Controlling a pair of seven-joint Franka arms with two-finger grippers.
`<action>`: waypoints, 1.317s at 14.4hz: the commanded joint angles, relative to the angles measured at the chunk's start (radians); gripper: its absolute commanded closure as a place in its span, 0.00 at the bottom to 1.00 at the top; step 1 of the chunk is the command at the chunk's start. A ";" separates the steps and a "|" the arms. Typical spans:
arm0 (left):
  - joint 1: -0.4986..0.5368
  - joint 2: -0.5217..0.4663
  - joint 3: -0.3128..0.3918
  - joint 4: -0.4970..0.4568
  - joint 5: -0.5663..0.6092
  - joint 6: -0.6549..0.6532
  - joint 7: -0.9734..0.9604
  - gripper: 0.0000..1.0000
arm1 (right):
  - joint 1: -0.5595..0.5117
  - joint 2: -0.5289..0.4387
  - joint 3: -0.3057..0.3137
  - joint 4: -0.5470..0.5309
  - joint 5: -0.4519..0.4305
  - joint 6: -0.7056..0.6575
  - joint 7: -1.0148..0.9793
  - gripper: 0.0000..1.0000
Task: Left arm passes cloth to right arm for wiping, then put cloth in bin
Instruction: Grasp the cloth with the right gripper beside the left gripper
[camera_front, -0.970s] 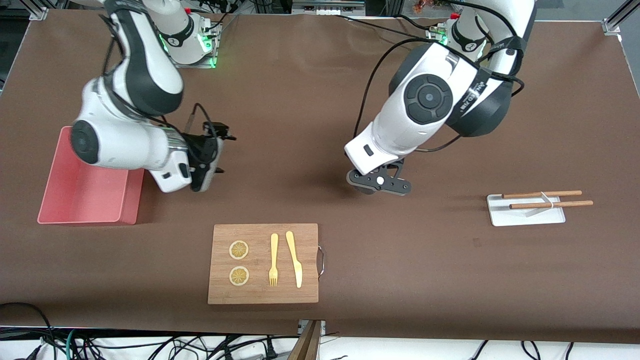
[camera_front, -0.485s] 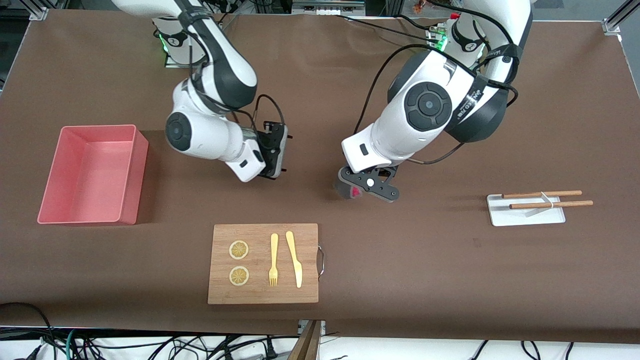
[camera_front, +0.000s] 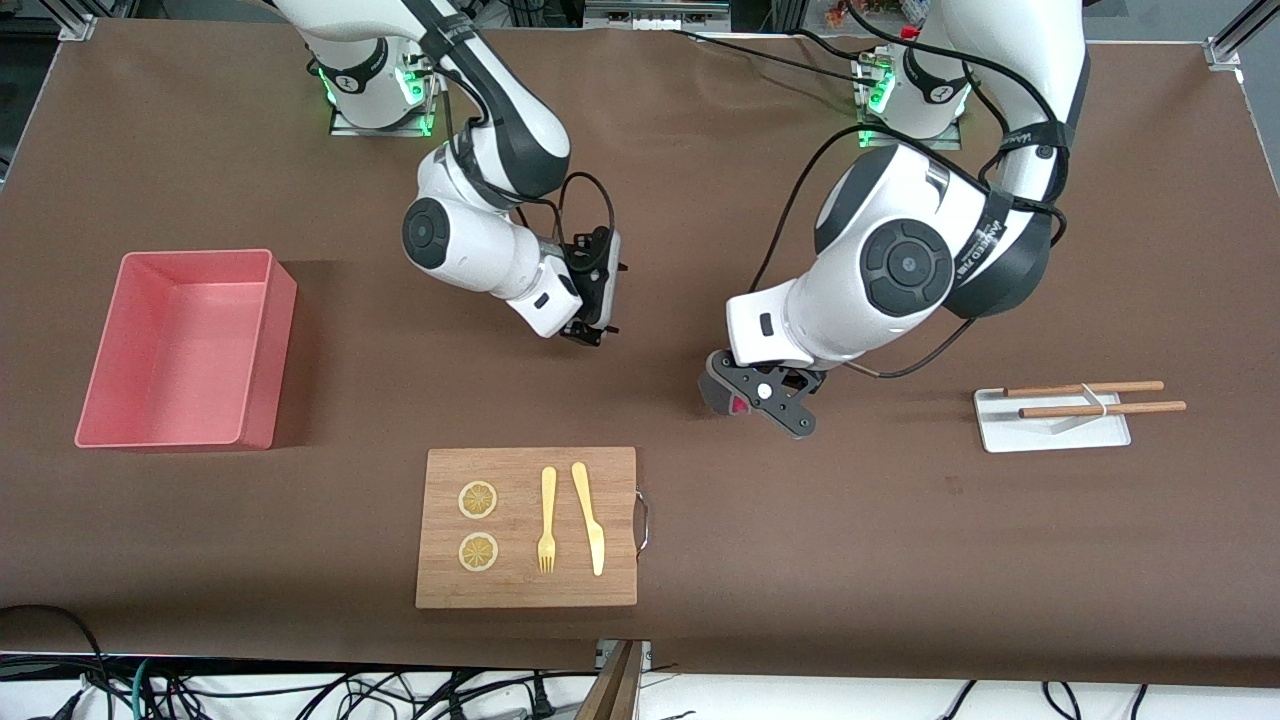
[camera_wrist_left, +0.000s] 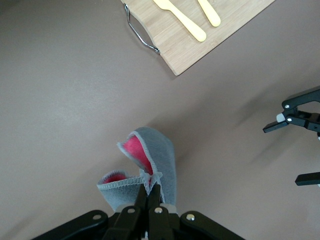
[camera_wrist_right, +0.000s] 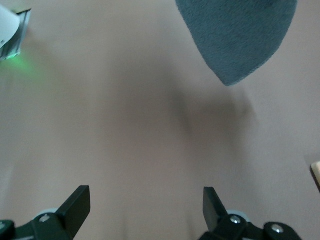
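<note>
My left gripper (camera_front: 745, 398) is shut on the cloth (camera_front: 718, 392), a small grey piece with a pink inner face, and holds it over the bare table near the middle. In the left wrist view the cloth (camera_wrist_left: 152, 162) hangs folded from the closed fingertips (camera_wrist_left: 151, 189). My right gripper (camera_front: 600, 333) is open and empty, over the table beside the cloth toward the right arm's end. It also shows in the left wrist view (camera_wrist_left: 299, 145). The right wrist view shows the open fingers (camera_wrist_right: 77, 202) and the cloth (camera_wrist_right: 235, 35) ahead. The pink bin (camera_front: 262, 400) stands empty at the right arm's end.
A wooden board (camera_front: 520, 465) with a fork, a knife and two lemon slices lies nearer to the front camera than both grippers; its handle shows in the left wrist view (camera_wrist_left: 142, 32). A small white tray (camera_front: 1050, 430) with two wooden sticks lies at the left arm's end.
My right arm has swung from over the bin to the table's middle, toward the cloth. My left gripper, holding the cloth, has turned and shifted slightly toward the front camera.
</note>
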 joint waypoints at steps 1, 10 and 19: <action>-0.019 0.004 -0.007 0.003 -0.016 0.032 0.026 1.00 | 0.000 0.044 0.015 0.044 0.039 0.070 0.000 0.00; -0.067 0.004 -0.007 -0.012 -0.359 0.028 -0.426 1.00 | 0.038 0.099 -0.014 0.122 0.042 0.153 0.058 0.00; -0.067 0.004 -0.007 -0.029 -0.444 0.025 -0.441 1.00 | 0.094 0.104 -0.010 0.093 0.120 0.194 0.118 0.11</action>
